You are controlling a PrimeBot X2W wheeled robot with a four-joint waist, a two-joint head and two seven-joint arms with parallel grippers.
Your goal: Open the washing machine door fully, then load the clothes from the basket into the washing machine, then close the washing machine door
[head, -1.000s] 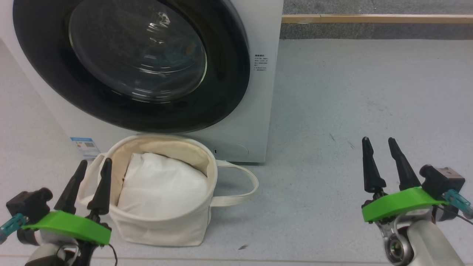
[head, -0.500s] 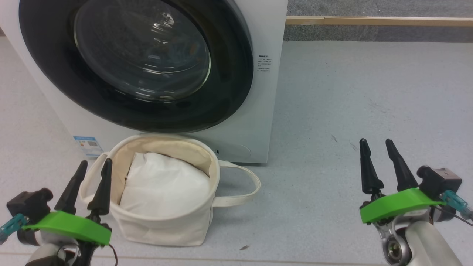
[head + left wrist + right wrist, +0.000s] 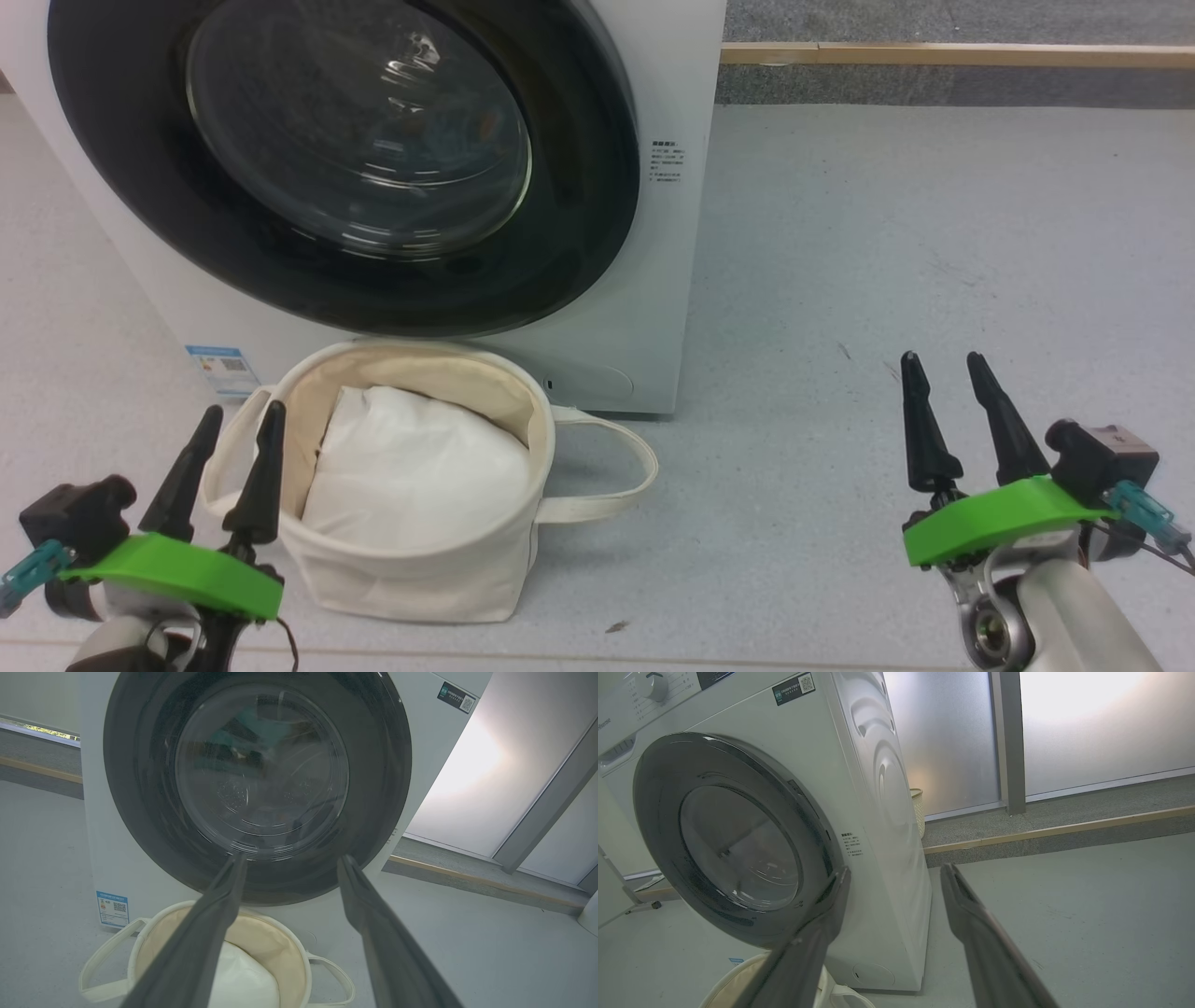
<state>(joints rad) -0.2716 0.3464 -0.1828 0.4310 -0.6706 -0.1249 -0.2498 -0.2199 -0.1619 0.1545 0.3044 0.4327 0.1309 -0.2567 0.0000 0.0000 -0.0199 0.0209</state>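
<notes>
The washing machine door (image 3: 345, 159) sits shut at 11 o'clock in the head view, the canvas basket (image 3: 411, 583) with its white pad (image 3: 411, 467) on the floor just below at 7 o'clock. The left gripper (image 3: 245, 409) and right gripper (image 3: 941, 357) both hang empty, fingers spread apart. The door looks rigid and glossy-slick, so hooking its rim's 3 o'clock recess seems the likeliest hold.

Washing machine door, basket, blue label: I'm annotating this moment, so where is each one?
washing machine door (image 3: 583, 187): head view, right side of its glossy black rim.
basket (image 3: 411, 583): head view, front canvas wall.
blue label (image 3: 222, 370): head view, middle of the sticker.
</notes>
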